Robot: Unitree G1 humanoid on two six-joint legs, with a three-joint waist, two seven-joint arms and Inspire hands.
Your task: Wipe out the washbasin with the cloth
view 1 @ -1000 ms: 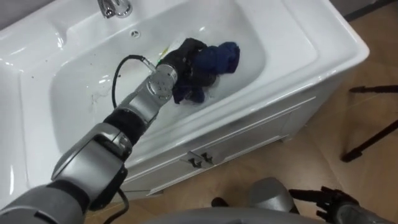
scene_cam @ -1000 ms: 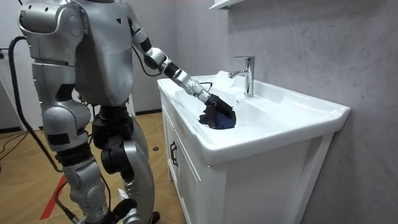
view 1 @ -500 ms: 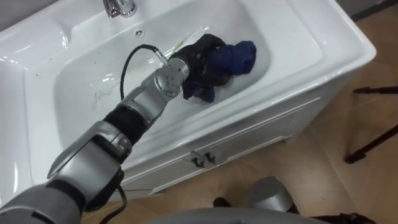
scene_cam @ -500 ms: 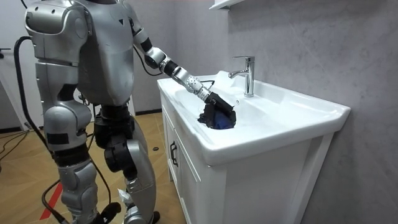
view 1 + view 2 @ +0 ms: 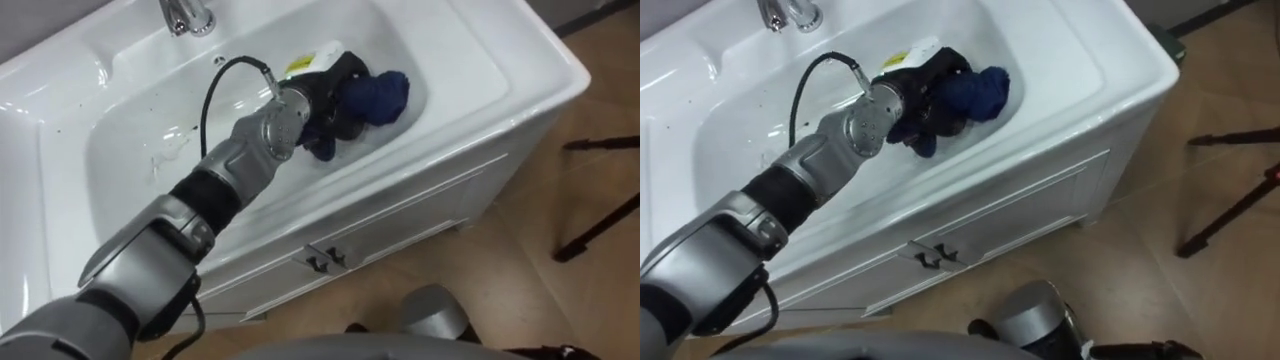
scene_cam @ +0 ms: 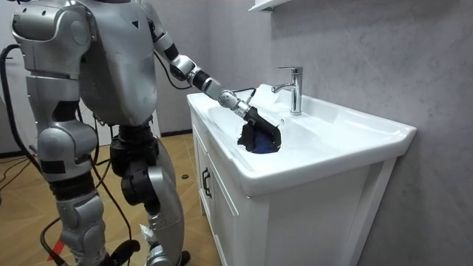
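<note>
Cabinet [image 5: 400, 225] and white basin [image 5: 130, 150] took up most of what you had before you, and your robot stood close against the cabinet front with its left arm stretched down into the bowl, as the room view showed. Tap [image 6: 294, 87] stood at the back rim, beyond the arm.

In the bowl, the dark blue cloth [image 5: 378, 95] lay bunched in a heap near the robot's right end. It had no clear long axis. Your left hand [image 5: 330, 85] sat on the heap's near-left side, touching it, with most of the blue bulging out beyond the hand to the right. Dark folds covered the underside of the hand, so you could not tell whether it gripped the cloth or only pressed on it.

The relation that mattered was that the cloth lay right of the hand, while the long bare stretch of bowl, with specks and a faint smear, lay left of it. By my judgement, the next stroke needed a pull back leftward along the bowl.
</note>
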